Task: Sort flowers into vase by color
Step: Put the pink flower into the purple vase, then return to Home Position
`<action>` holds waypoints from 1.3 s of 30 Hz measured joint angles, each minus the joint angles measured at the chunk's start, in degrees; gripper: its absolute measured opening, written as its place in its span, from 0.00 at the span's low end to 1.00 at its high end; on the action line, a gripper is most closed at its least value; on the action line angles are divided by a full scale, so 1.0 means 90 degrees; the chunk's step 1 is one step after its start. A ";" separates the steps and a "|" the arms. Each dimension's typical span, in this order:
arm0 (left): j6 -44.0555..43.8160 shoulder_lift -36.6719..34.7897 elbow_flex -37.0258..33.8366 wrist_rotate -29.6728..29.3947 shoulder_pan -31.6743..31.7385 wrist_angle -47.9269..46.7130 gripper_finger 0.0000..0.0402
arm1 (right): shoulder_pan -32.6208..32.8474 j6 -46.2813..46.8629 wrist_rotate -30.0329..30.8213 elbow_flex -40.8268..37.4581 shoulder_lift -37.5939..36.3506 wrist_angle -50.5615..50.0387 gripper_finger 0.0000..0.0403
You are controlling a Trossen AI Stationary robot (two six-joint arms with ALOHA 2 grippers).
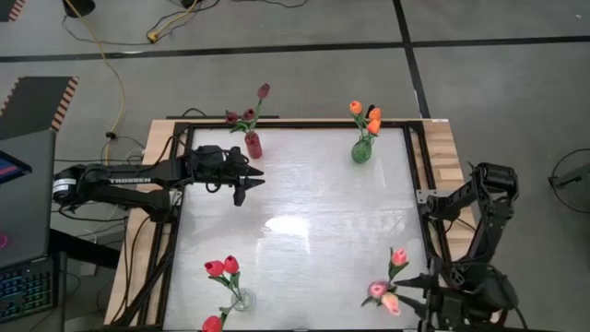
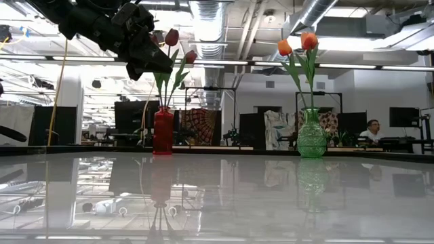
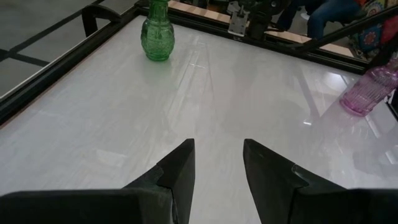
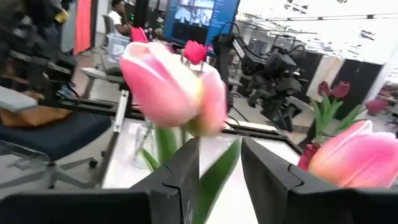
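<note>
Overhead, table-level, two wrist views — green vase [image 1: 360, 152] in all but the right wrist view.

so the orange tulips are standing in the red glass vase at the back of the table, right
Not quite: the orange tulips stand in the green glass vase at the back of the table, as the low view shows. The red glass vase holds dark maroon tulips.

The pink vase [image 3: 370, 92] is cut by the frame edge (wrist view), its flowers unseen.
</note>
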 joint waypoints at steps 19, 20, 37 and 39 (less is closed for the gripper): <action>0.0133 -0.0002 0.0000 0.0067 -0.0002 0.0536 0.30 | 0.0246 -0.0827 0.0273 0.0719 -0.0868 0.0030 0.36; 0.0183 -0.0002 0.0000 0.0066 -0.0002 0.0665 0.30 | 0.0235 -0.0990 0.0261 0.0756 -0.0981 0.0029 0.35; 0.0646 -0.0012 0.0054 0.0072 -0.0002 0.1865 0.26 | -0.1386 -0.0974 -0.0992 0.0795 -0.3252 -0.2439 0.05; 0.0659 -0.0012 0.0117 0.0070 -0.0001 0.1866 0.24 | -0.1535 -0.0545 -0.1418 0.0795 -0.3547 -0.3152 0.05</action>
